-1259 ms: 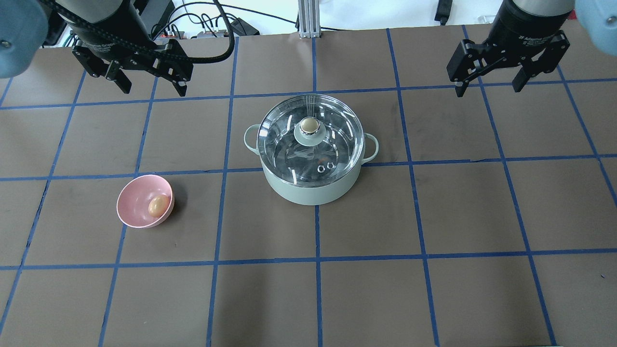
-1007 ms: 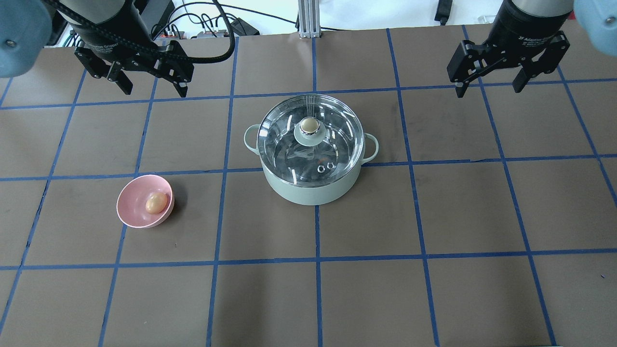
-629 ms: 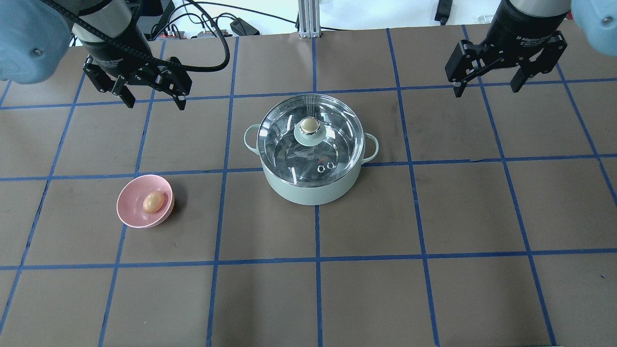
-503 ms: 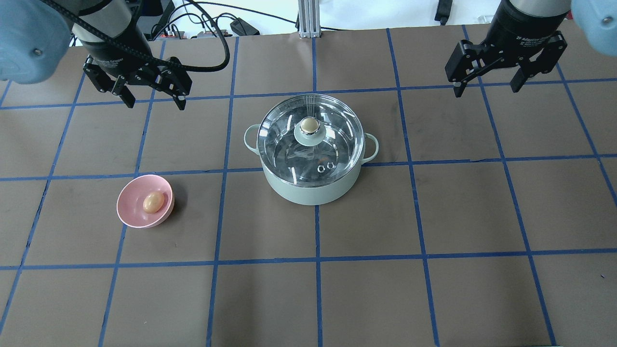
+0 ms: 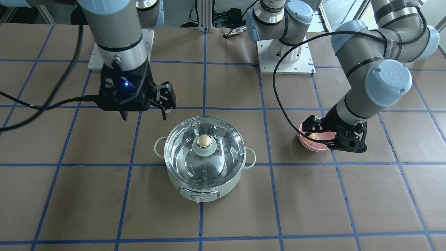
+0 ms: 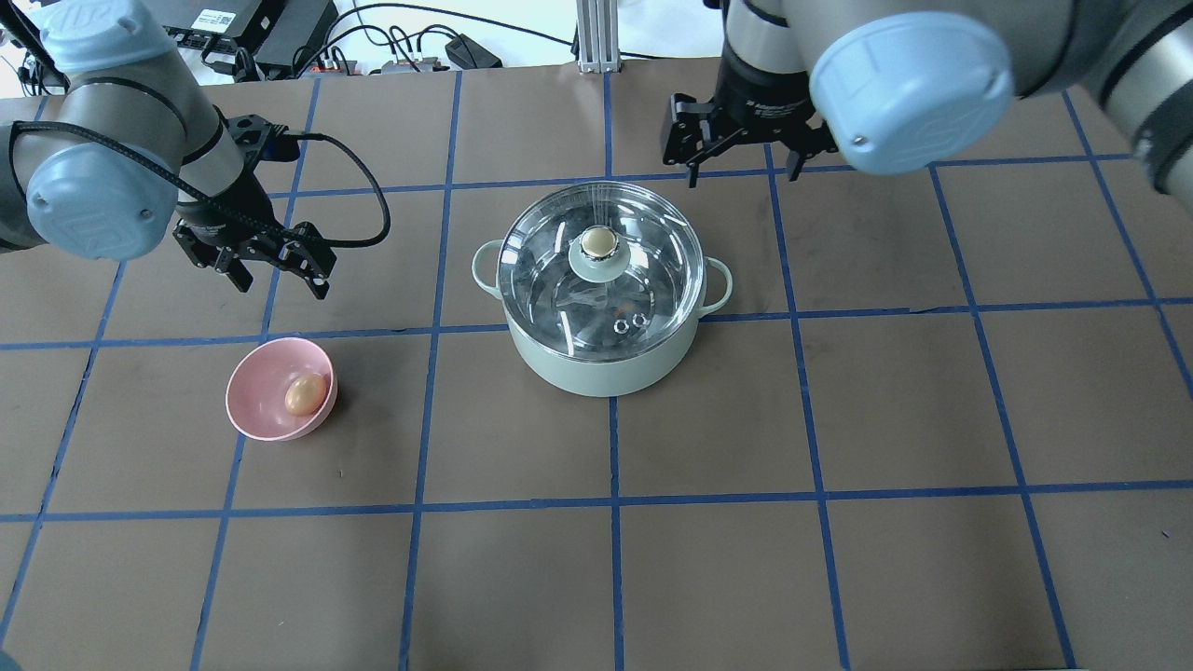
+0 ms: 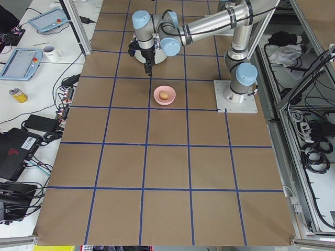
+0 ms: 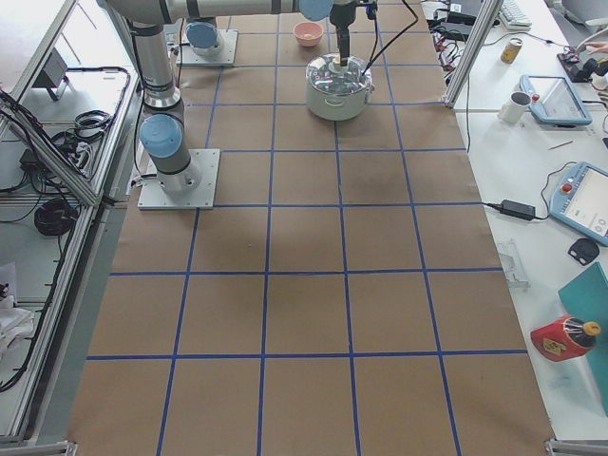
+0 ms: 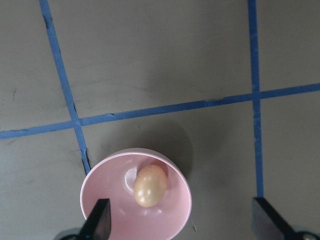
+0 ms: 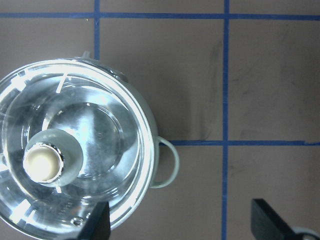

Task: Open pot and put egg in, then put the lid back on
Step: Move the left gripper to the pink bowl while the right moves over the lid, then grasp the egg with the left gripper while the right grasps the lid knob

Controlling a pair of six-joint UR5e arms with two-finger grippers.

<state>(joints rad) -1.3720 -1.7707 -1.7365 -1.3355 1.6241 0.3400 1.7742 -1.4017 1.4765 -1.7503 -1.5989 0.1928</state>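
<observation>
Brown table (image 6: 839, 419) — mint pot (image 6: 606, 373) under clear lid (image 6: 598, 259).

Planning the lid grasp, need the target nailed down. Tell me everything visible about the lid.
The lid is a round clear glass dome with a shiny rim, a pale green centre base and a beige rounded knob standing upright. It sits level and closed on the pot, covering the whole mouth; the steel interior shows through it. Only the pot touches it. The right gripper hovers open beside it, off the knob.
</observation>
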